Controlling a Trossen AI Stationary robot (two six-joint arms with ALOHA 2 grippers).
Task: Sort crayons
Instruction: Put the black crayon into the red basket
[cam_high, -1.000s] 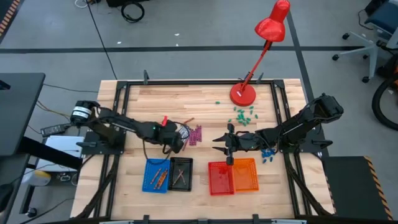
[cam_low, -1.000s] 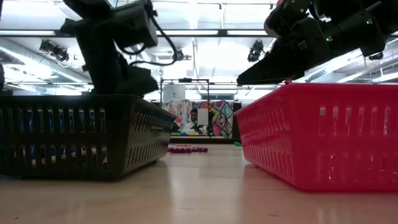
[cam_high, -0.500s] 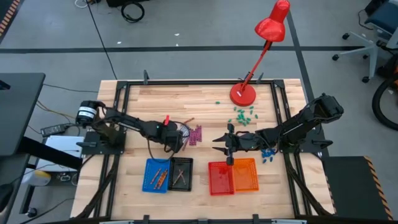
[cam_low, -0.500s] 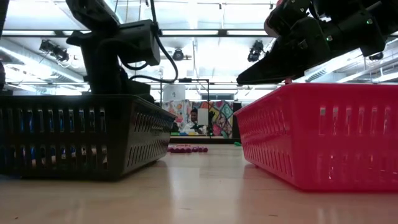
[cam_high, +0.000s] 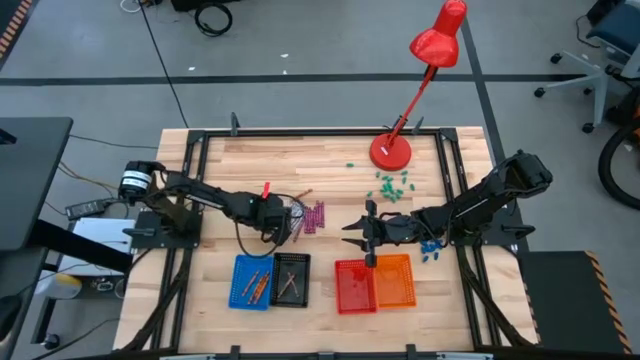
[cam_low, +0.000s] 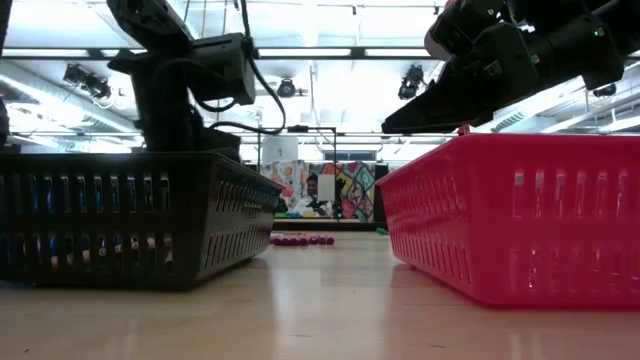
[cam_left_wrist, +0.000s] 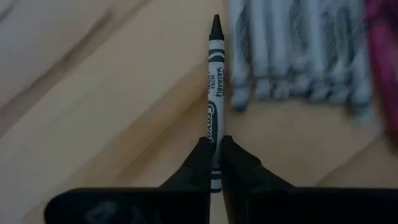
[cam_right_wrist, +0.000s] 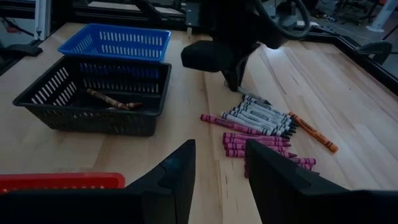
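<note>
- Left hand (cam_left_wrist: 214, 163) is pinching a black-tipped crayon (cam_left_wrist: 214, 74) w/ grey-white wrapper, at the edge of the crayon pile (cam_right_wrist: 261, 121) on the tabletop (cam_high: 330, 165); grip sits near the blunt end, tip pointing away from the fingers.
- Rest of the pile: grey-white sticks side by side, magenta ones just beside them, one orange crayon (cam_right_wrist: 313, 131) on the far side from the black basket (cam_right_wrist: 93, 93).
- Relative to the pile: black basket and blue basket (cam_high: 251, 281) lie toward the front edge; red basket (cam_high: 354, 285) and orange basket (cam_high: 395, 279) are further over on the right arm's side.
- Right hand (cam_right_wrist: 219, 177) hovers by the red basket, fingers spread, holding nothing; it waits.
- We judge the step as lifting the pinched crayon clear. Doing it well: rise straight up first so the long free end doesn't sweep its neighbours; keep the squeeze firm, since an end grip lets the stick pivot.
- Black basket already holds brownish crayons (cam_right_wrist: 112, 99), so which basket suits this one we can't tell; carry low and level, release inside the walls.
</note>
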